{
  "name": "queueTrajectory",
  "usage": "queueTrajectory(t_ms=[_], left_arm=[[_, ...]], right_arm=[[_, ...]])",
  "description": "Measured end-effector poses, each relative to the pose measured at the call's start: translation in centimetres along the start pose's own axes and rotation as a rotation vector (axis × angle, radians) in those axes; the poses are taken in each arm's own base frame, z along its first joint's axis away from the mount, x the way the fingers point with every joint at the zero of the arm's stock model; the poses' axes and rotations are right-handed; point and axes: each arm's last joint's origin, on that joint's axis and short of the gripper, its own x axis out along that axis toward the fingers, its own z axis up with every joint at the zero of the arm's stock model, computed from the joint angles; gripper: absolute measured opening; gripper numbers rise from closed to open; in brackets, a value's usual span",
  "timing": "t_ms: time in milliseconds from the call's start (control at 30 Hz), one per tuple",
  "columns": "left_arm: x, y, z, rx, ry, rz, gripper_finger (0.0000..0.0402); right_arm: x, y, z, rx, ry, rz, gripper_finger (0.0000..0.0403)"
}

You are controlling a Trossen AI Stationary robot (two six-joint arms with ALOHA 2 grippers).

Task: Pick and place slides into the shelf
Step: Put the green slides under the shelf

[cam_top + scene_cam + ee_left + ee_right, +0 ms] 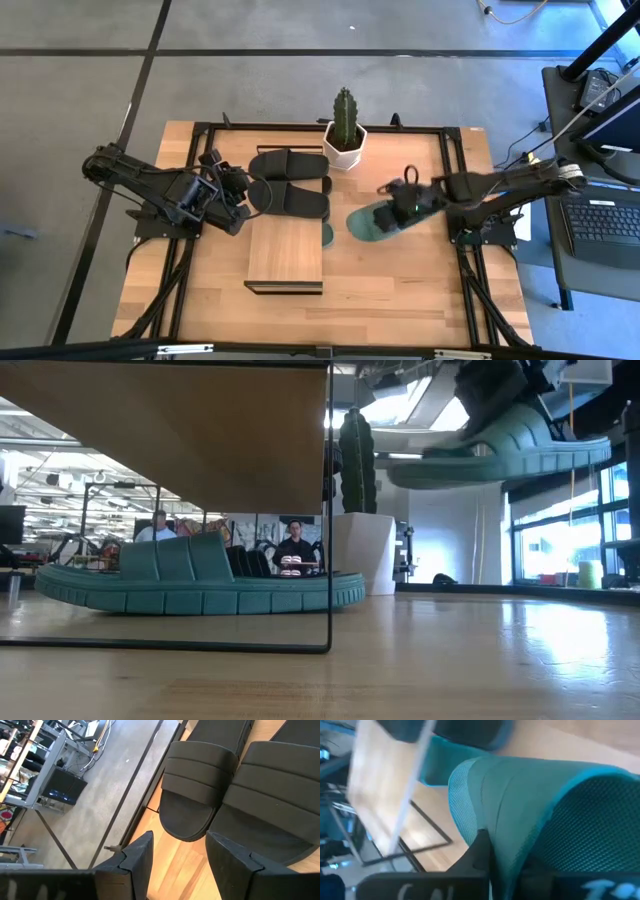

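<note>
Two black slides (290, 165) (292, 198) lie side by side on top of the shelf (286, 250), at its back part. My left gripper (238, 198) hangs open over their left ends (187, 815), touching nothing. One green slide (200, 585) rests on its sole on the table under the shelf's plank; its end pokes out at the shelf's right side (328, 235). A second green slide (383, 220) hangs in the air right of the shelf, with my right gripper (403, 200) shut on it. My right gripper pinches the green slide's strap at its edge (492, 815) between its two fingers (481, 851). It comes slanting down from the table's right side. The slide is lifted clear of the table and nearly level, sole down (500, 455).
A cactus in a white pot (345, 130) stands at the far edge to the right of the black slides. A black frame (450, 180) runs around the tabletop. Bare wood lies in front of and right of the shelf (400, 290).
</note>
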Motion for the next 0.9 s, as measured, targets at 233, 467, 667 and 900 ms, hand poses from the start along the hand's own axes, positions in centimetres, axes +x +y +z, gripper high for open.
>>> queueTrajectory(t_ms=[233, 467, 667, 900], left_arm=[[0.0, 0.0, 0.0, 0.000, 0.001, -0.001, 0.0172], [0.0, 0.0, 0.0, 0.000, 0.003, -0.003, 0.0172], [0.0, 0.1, -0.1, 0.012, 0.010, 0.003, 0.0172], [0.0, 0.1, -0.2, 0.018, 0.014, 0.005, 0.0172]], right_arm=[[4.0, 2.9, -2.9, 0.041, -0.054, 0.080, 0.0014], [9.7, 3.8, -4.9, 0.070, -0.059, 0.093, 0.0014], [13.7, 4.5, -6.3, 0.087, -0.052, 0.191, 0.0014], [17.7, 4.2, -7.4, 0.160, -0.043, 0.251, 0.0015]])
